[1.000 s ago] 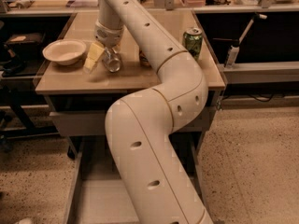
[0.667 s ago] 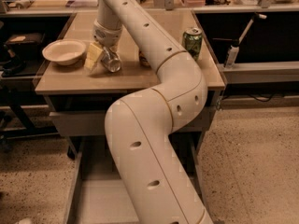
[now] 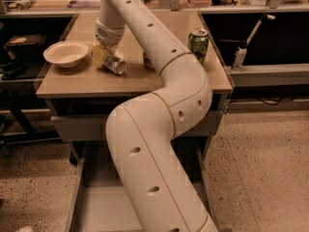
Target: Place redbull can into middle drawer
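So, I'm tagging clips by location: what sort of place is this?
Probably a lab or workshop: cluttered workbenches behind, a speckled hard floor, and a robot arm whose end effector is by the can on a table.

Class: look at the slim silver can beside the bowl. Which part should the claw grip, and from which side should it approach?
Grip the redbull can across its slim body at mid-length, coming from above. It seems to lie tipped on the tabletop, round end toward the camera, so its curved sides are the narrow span. The claw hangs over it.
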`<state>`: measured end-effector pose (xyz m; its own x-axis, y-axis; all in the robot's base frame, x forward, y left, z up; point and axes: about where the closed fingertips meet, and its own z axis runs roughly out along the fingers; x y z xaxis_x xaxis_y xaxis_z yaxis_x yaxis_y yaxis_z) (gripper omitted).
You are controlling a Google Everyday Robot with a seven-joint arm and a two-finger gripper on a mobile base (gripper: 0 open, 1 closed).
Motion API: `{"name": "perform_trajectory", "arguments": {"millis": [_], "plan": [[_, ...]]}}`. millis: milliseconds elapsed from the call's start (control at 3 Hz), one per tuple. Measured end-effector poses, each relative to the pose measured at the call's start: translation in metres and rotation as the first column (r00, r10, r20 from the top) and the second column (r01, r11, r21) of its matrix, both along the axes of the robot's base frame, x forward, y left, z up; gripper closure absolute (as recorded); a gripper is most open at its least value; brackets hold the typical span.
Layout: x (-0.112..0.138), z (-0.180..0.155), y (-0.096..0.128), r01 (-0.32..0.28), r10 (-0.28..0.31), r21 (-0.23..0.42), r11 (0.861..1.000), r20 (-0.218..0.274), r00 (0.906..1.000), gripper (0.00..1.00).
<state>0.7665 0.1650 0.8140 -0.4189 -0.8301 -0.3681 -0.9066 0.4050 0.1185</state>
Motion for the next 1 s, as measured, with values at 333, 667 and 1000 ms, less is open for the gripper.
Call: {"name": "perform_trajectory", "arguments": {"millis": [333, 667, 1000], "plan": [[0.0, 0.001, 0.0, 0.0, 0.0, 0.0, 1.0, 0.0, 1.0, 0.89], [0.0, 0.003, 0.0, 0.0, 0.0, 0.0, 1.0, 0.0, 1.0, 1.0], [0.001, 0.024, 0.002, -0.024, 0.023, 0.03, 0.999, 0.049, 0.9985, 1.0]]}}
